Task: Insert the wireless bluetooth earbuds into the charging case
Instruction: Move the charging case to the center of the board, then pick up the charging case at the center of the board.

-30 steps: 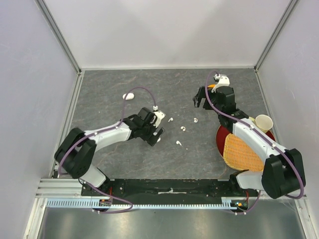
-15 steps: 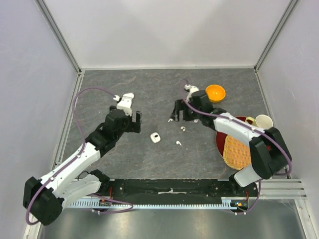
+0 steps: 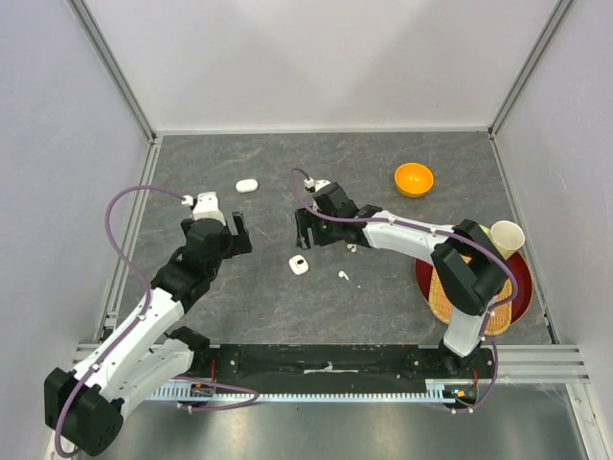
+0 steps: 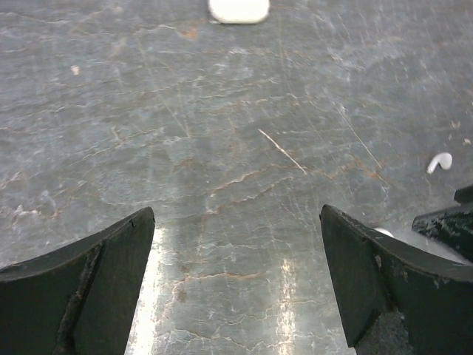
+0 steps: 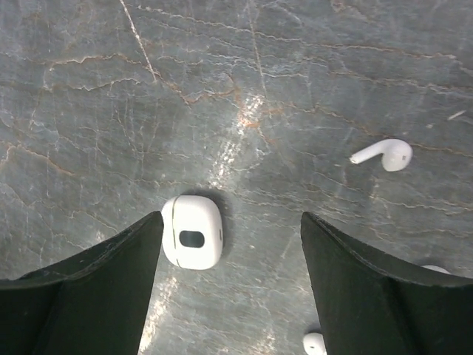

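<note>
Change: the right end effector (image 5: 230, 222) has swung from the orange bowl (image 3: 414, 178) to mid-counter (image 3: 383, 307), and the left end effector (image 4: 235, 222) has drawn back leftward.
Left arm: stretched forward, jaws wide, empty.
Right arm: reaches left, jaws apart, gripping nothing.
Charging case (image 5: 192, 240): on the counter, just beside the right jaws.
Earbuds (image 5: 388, 154): loose, right of the case.
Room: a second case (image 3: 247, 185) lies towards the far edge, with bare counter between the arms.

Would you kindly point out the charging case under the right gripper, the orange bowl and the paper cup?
charging case (image 5: 193, 235): right wrist view, middle of its upper face.
orange bowl (image 3: 414, 178): top external view, bare inside.
paper cup (image 3: 506, 236): top external view, open mouth.
</note>
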Controlling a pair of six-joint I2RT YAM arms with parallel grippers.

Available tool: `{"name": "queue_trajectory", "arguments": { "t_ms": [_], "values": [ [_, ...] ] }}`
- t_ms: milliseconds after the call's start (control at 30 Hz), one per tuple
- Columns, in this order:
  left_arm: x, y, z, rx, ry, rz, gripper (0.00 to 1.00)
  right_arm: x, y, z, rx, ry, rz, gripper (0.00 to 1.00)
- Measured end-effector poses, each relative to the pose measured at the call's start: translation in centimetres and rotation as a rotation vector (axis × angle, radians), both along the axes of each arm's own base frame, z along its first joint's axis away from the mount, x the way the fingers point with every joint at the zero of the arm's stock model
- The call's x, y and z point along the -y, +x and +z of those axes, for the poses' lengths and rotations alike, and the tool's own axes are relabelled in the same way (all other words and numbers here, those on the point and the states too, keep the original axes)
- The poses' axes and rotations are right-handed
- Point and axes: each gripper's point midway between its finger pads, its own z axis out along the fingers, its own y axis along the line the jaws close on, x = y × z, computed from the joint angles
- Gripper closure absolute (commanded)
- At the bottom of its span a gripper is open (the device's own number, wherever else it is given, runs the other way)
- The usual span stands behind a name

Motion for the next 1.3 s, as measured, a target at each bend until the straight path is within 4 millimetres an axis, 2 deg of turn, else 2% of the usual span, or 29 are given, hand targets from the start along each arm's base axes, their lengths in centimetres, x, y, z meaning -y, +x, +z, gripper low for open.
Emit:
{"name": "queue_trajectory", "arguments": {
  "t_ms": [167, 367, 933, 1300],
  "values": [
    [-2.3, 0.0, 0.0, 0.012, -0.042, 0.105, 0.01, -1.5, -0.7, -0.7, 0.010, -0.042, -0.004, 0.18],
    [-3.6, -0.3, -1.8, -0.029, -0.055, 0.163, 0.01, -2.5, -1.6, -1.7, 0.003, -0.077, -0.003, 0.21],
    [-3.6, -0.6, -1.6, -0.011, -0.084, 0.169, 0.01, -4.5, -2.8, -3.4, -0.004, -0.166, 0.043, 0.26],
    [-3.5, -0.6, -1.7, -0.016, -0.087, 0.162, 0.00, -4.0, -3.3, -5.0, -0.016, -0.246, 0.040, 0.32]
  ]
}}
